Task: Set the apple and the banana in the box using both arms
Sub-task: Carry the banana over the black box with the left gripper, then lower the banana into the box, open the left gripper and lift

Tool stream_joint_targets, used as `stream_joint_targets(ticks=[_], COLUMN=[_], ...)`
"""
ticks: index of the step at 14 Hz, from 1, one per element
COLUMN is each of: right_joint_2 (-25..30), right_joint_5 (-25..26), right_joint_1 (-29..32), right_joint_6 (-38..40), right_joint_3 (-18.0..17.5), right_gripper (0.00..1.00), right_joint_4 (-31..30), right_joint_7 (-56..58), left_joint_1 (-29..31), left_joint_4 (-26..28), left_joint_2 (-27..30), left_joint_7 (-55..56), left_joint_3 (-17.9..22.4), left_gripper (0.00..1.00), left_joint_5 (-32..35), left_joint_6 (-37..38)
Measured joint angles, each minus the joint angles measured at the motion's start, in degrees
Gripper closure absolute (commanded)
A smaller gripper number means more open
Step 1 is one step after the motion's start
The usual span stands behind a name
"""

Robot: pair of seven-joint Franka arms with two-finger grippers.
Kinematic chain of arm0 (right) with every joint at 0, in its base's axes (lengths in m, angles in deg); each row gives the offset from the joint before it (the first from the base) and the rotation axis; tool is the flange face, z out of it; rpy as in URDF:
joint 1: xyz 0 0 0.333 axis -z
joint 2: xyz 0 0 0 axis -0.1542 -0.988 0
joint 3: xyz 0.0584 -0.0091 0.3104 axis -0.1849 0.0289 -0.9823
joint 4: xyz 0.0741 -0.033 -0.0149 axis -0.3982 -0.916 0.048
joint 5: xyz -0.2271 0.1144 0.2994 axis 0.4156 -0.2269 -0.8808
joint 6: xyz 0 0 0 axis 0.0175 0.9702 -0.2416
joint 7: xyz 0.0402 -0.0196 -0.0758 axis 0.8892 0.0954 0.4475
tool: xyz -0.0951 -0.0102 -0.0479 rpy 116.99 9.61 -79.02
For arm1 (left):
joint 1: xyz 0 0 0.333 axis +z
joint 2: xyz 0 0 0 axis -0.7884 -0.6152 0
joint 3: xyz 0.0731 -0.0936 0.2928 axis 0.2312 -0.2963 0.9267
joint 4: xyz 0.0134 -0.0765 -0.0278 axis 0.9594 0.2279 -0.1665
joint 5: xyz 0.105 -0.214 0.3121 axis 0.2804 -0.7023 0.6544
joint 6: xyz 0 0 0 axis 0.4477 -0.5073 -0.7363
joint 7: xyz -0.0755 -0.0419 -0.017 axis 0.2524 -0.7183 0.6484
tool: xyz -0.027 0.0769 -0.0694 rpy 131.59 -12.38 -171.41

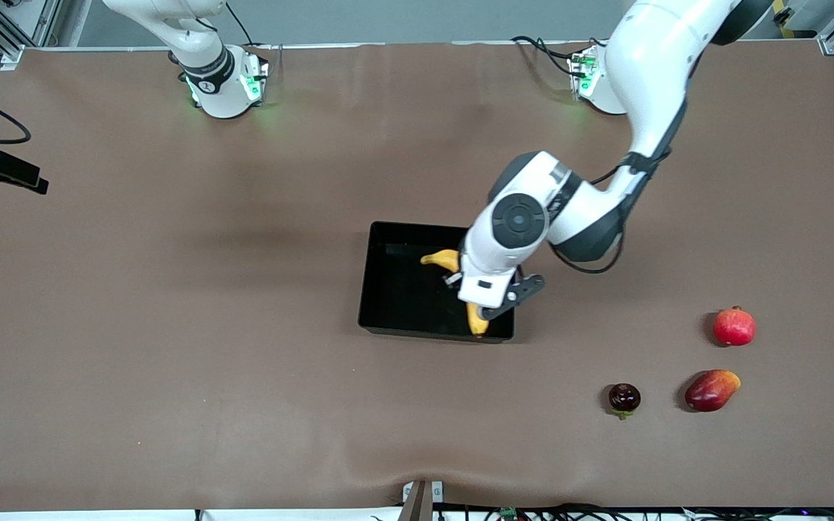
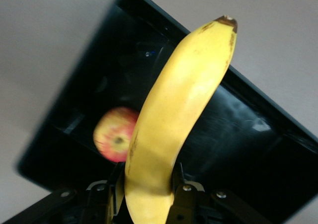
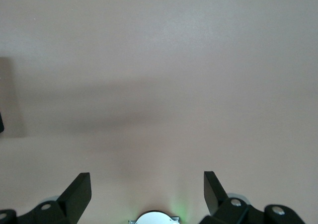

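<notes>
My left claw (image 2: 147, 196) clamps banana (image 2: 174, 119) around its middle, hanging over box (image 2: 64, 114). Apple (image 2: 115, 133) already inside box. Banana soft, bruises easily, so gentle squeeze. My right claw (image 3: 147, 191) spread wide, waiting over bare surface (image 3: 159, 60).

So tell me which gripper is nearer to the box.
Left. The left gripper is over the box, shut on the banana. The right gripper waits open over bare table near its own base, well away from the box.
</notes>
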Motion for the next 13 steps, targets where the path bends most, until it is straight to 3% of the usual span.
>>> stream_joint_targets(ticks=[8,13], right_joint_2=[0.0,0.0], right_joint_5=[0.0,0.0], right_joint_1=[0.3,0.5], right_joint_6=[0.0,0.0], right_joint_3=[0.0,0.0], right_gripper=[0.0,0.0], right_joint_4=[0.1,0.8], right_joint_7=[0.0,0.0], left_joint_1=[-7.5,-9.8], left_joint_4=[-3.0,-3.9], left_joint_2=[-7.9,-11.6], left_joint_7=[5.9,5.9], left_joint_3=[1.0,2.4], left_gripper=[1.0,1.0], left_joint_5=[0.0,0.0], left_joint_6=[-8.8,-9.6])
